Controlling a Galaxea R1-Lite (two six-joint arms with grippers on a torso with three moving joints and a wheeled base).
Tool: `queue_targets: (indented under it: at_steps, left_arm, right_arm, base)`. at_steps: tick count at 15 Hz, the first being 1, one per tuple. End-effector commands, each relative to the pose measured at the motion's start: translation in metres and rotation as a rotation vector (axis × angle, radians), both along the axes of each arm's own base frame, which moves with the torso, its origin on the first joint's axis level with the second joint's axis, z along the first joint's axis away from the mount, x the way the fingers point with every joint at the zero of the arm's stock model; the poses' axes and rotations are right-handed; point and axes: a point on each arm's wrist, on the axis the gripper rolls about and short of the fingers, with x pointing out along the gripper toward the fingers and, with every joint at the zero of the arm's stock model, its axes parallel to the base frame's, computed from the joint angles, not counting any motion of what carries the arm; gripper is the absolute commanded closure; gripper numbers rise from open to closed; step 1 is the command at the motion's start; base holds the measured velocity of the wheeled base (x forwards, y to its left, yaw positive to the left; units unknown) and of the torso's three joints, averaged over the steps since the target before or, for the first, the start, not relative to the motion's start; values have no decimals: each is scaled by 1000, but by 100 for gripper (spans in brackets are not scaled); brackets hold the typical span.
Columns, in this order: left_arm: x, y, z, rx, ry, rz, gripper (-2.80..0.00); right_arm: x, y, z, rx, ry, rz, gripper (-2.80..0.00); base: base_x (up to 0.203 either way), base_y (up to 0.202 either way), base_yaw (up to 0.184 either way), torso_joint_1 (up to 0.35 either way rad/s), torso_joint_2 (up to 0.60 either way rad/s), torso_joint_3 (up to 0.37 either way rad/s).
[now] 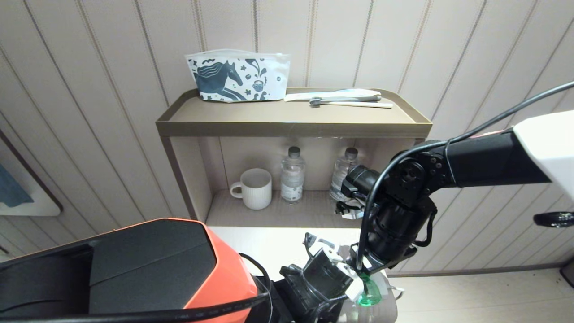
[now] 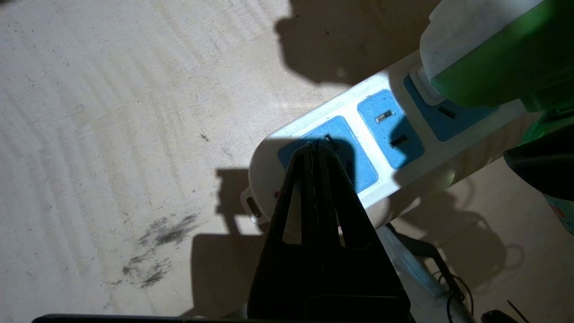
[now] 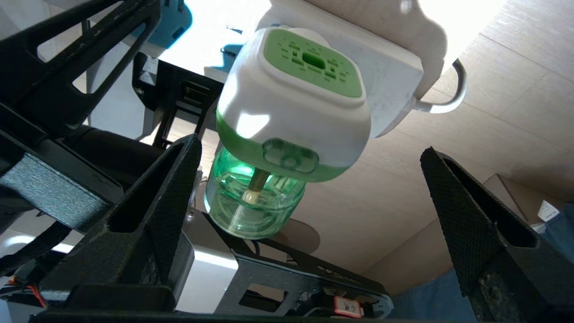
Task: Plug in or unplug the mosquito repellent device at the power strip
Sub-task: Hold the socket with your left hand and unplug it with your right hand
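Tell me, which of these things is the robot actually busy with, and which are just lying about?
In use: mosquito repellent device, plugged into the power strip; right gripper open around it; left gripper shut, pressing the strip.

Lying about: mug, two water bottles, horse-print pouch, toothbrush.

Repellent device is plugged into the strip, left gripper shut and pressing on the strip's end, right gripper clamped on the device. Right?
Not quite. In the right wrist view the right gripper is open, its fingers standing apart on either side of the mosquito repellent device, not clamped on it. The rest holds: the device sits in the power strip and the shut left gripper presses on its end.
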Motion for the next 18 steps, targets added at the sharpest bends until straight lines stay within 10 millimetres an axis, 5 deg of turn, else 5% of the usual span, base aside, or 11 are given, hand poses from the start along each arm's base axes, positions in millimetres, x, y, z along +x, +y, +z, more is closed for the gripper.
queue_targets:
  at_steps: [1,10,11,18]
  left_arm:
    - [0,-1,-5,9,6,3,0]
    - [0,0,-5,8,7,4,0]
    - [0,0,-5,8,7,4,0]
    - [0,1,-6,13,9,4,0]
  right_arm:
    - [2,1,-4,-6,12,0,-280]
    - [1,9,-12,-21,1,18,-280]
    - [3,10,-17,-36,-2,17,0]
    - [3,16,-29,-66,-4,11,0]
  base:
    - [0,0,0,0,0,0]
    - [0,0,0,0,0,0]
    - [0,0,0,0,0,0]
    - [0,0,0,0,0,0]
